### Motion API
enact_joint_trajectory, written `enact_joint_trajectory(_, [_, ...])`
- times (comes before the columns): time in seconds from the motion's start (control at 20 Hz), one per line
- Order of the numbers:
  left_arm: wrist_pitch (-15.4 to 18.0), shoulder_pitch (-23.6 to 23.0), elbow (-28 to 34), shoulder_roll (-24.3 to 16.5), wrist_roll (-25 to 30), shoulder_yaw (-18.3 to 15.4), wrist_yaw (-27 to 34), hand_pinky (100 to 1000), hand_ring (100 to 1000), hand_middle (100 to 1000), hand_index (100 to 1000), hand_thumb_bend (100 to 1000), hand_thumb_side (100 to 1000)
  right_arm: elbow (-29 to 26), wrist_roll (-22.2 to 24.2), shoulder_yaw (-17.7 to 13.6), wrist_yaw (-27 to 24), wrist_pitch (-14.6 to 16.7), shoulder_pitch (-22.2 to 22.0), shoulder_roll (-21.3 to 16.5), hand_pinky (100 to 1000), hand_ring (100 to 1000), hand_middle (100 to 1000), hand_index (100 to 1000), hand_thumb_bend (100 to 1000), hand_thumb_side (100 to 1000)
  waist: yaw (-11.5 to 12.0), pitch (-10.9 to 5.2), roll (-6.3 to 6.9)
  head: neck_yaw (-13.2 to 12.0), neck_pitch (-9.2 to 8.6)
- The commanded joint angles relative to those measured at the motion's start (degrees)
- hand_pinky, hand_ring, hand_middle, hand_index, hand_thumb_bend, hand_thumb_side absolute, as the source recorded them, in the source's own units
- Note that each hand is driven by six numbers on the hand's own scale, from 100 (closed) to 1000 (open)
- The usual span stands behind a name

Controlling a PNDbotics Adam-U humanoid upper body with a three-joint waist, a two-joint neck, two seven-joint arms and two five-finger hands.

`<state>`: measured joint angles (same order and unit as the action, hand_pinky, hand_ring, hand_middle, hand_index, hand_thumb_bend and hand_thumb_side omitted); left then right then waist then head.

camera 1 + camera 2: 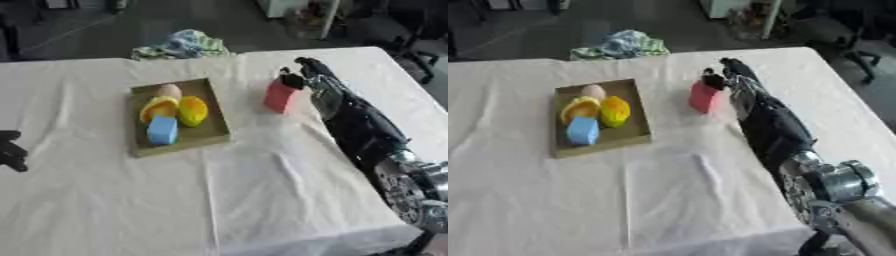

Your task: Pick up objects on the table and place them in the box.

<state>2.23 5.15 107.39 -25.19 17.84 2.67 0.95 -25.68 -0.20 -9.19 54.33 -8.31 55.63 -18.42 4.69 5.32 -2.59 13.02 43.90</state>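
Robot hand on the right [302, 75] reached in from the lower right, its fingers open at the top of a red block [281, 96]; whether the block still sat on the desk [262, 200] or was just lifted off it could not be told. The block stood upright to the right of the box [217, 132], near it but apart.

The box, a shallow olive tray, lay on the white cloth of the desk. It held a pale egg-like piece [170, 91] at its far end, an orange piece [157, 107] and a yellow piece [193, 110] side by side in the middle, touching, and a blue block [163, 130] at the near end below the orange one.

The left robot hand [10, 150] showed well to the left of the box, at the edge of the left eye view, dark and holding nothing; its fingers could not be made out.

A crumpled cloth [623, 45] of blue and green lay beyond the box, at the desk's far edge.
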Motion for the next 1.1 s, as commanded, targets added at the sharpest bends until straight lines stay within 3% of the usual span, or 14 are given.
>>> enact_joint_trajectory(0.05, [0.02,0.49,0.73,-0.65,0.09,-0.31,0.0,730,550,576,802,100,929,-1.17,0.09,-0.15,-1.57,1.87,1.29,-1.81,923,935,944,1000,100,800,-0.04,-0.55,0.5,0.07,0.21])
enact_joint_trajectory(0.2, [0.01,0.46,0.67,-0.66,0.07,-0.34,-0.04,731,550,576,802,100,930,-1.79,2.51,0.22,-3.77,6.75,1.22,-1.75,922,927,932,998,113,788,-0.08,-0.55,0.48,0.07,0.21])
enact_joint_trajectory(0.4, [0.03,0.43,0.62,-0.66,0.11,-0.33,-0.06,731,550,577,802,100,930,-1.33,9.52,0.92,-5.99,12.98,1.2,-2.05,930,930,941,1000,132,650,-0.12,-0.56,0.45,0.0,0.21])
enact_joint_trajectory(0.5, [0.03,0.41,0.6,-0.68,0.11,-0.35,-0.07,731,550,576,802,100,931,-1.03,12.96,1.09,-6.68,14.54,1.21,-2.37,933,933,945,1000,123,596,-0.14,-0.57,0.43,-0.01,0.21])
enact_joint_trajectory(0.7, [0.02,0.36,0.53,-0.67,0.11,-0.37,-0.06,731,550,576,802,100,931,-1.11,16.05,1.15,-6.27,14.79,1.15,-2.79,936,938,948,1000,118,569,-0.17,-0.59,0.42,-0.02,0.21])
enact_joint_trajectory(1.1, [0.04,0.33,0.53,-0.65,0.12,-0.41,-0.08,732,550,577,802,100,931,-0.95,17.24,1.24,-2.62,13.05,0.96,-3.04,948,958,962,1000,148,555,-0.15,-0.56,0.42,0.14,0.21])
